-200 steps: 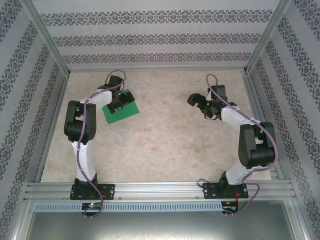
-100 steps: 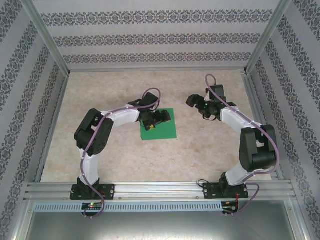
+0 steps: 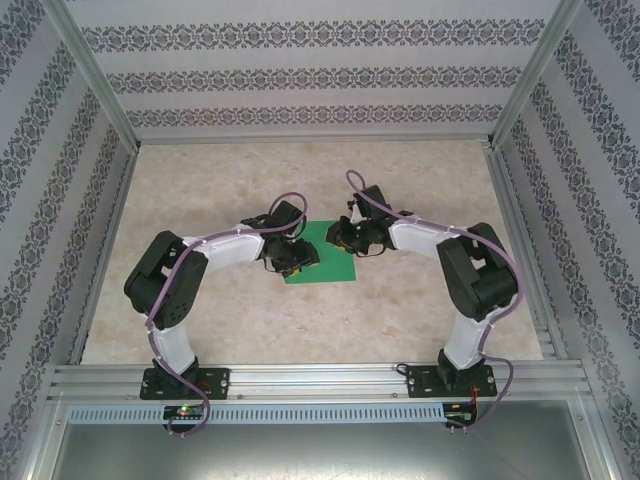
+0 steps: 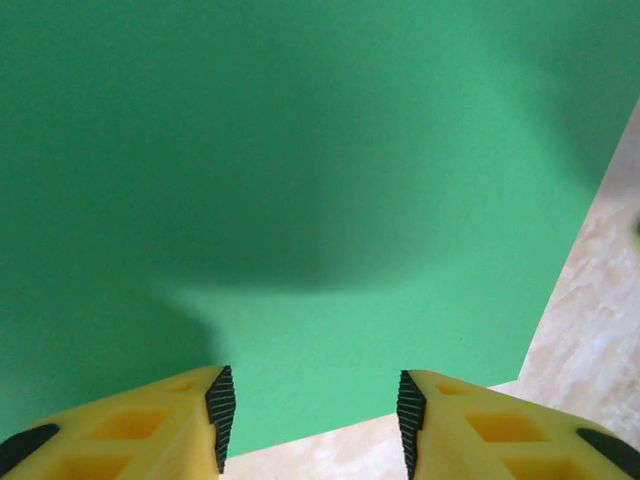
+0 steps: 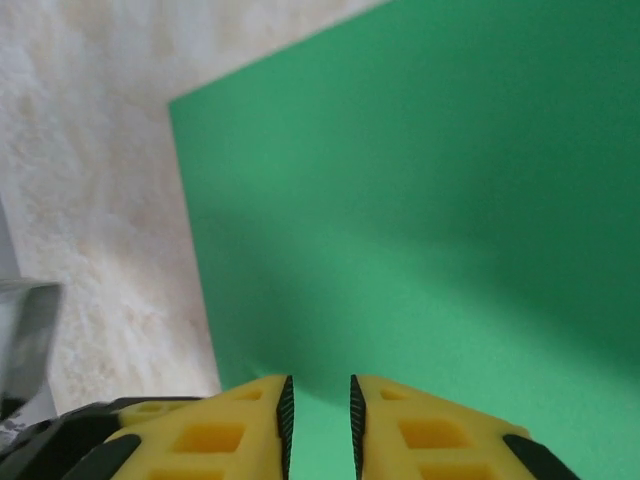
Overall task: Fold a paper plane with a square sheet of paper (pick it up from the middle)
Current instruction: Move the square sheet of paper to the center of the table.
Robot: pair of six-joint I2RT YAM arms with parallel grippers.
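The square sheet of paper (image 3: 330,266) lies flat on the middle of the table, bright green and unfolded. My left gripper (image 3: 297,256) rests over its left part. In the left wrist view this left gripper (image 4: 310,402) is half open above the paper (image 4: 300,180), near one edge. My right gripper (image 3: 347,238) hovers over the sheet's far right part. The right wrist view shows my right gripper (image 5: 318,402) with its jaws only a narrow gap apart, flat paper (image 5: 420,200) under them and nothing between them. No paper plane shape is visible.
The sheet lies on a pale marbled table (image 3: 420,300). Aluminium rails (image 3: 300,378) run along the near edge, and patterned walls stand on three sides. The two grippers stand close together over the sheet.
The paper slid from the back left to the table's middle with my left gripper. In the last half second my right arm swung left over the sheet. My left gripper drew back slightly.
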